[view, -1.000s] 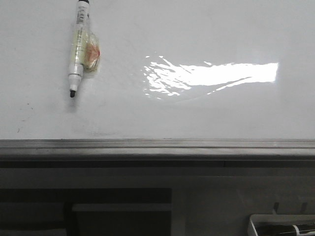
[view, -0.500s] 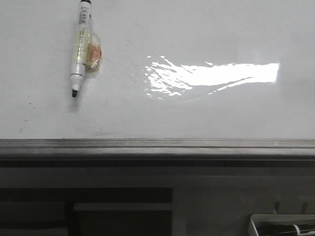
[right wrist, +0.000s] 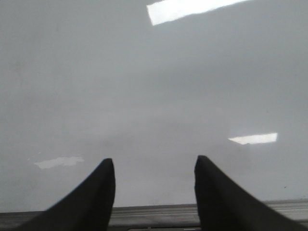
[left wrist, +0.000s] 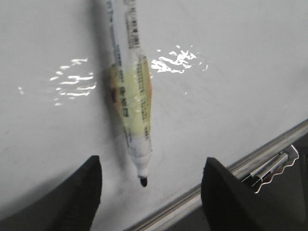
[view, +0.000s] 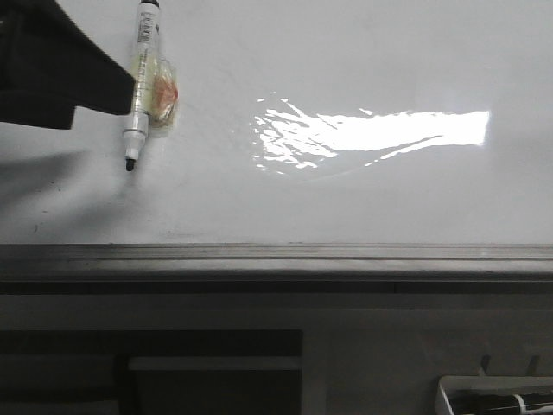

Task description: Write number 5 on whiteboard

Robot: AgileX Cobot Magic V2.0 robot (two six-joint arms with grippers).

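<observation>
At ten o'clock on the glossy white whiteboard (view: 363, 199), the left pincer (left wrist: 149, 192) had just arrived, jaws spread wide around the uncapped white marker pen (view: 141, 82). No number 5 existed yet; grasping came first. Right pincer (right wrist: 154, 192) hovered open, empty.

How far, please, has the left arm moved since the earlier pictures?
Yes: absent before, the left arm has come in at the top left, beside the marker, which stays put on the whiteboard.

Glossy white whiteboard (view: 363, 199), white black-tipped marker (view: 140, 82), black left claw (left wrist: 149, 192).
</observation>
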